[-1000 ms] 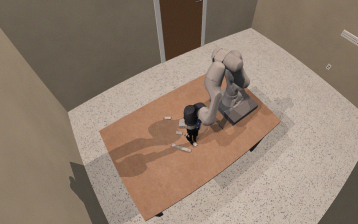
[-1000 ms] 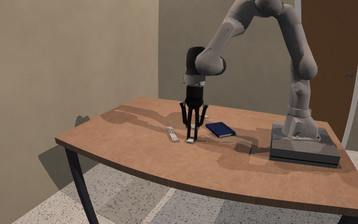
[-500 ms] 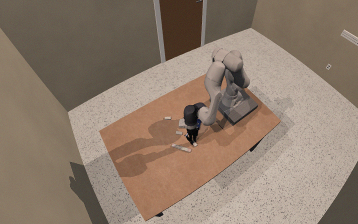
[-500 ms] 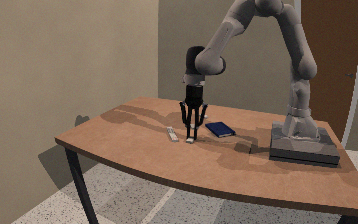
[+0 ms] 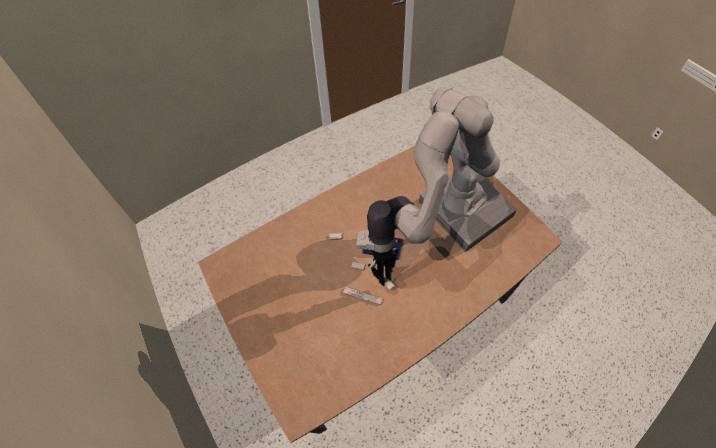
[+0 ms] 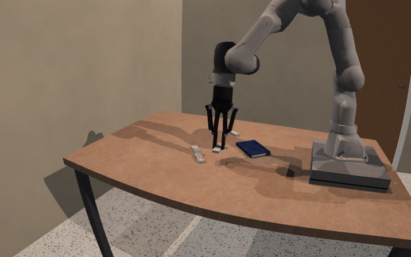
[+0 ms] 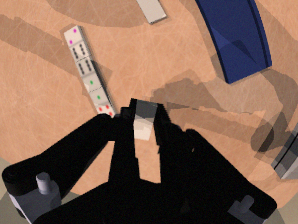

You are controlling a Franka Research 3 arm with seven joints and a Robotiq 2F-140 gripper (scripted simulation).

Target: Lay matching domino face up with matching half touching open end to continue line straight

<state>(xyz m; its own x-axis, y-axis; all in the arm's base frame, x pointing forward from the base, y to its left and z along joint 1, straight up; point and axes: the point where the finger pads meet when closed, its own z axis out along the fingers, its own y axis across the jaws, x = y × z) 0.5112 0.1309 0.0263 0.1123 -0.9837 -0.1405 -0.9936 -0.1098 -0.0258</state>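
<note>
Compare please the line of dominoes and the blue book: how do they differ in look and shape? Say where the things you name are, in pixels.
The line of dominoes (image 5: 362,295) (image 6: 198,154) (image 7: 91,74) is whitish with coloured dots; the blue book (image 5: 398,247) (image 6: 252,148) (image 7: 235,37) has a plain dark cover. The line is long and narrow, while the book is much broader. Both lie flat on the table (image 5: 337,348) (image 6: 151,178) (image 7: 40,110).

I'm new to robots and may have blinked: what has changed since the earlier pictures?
The gripper has moved up, lifting a domino off the table between its fingertips, which were already at that domino before. Nothing has been let go. The line, the blue book and the two other dominoes stayed put.
</note>
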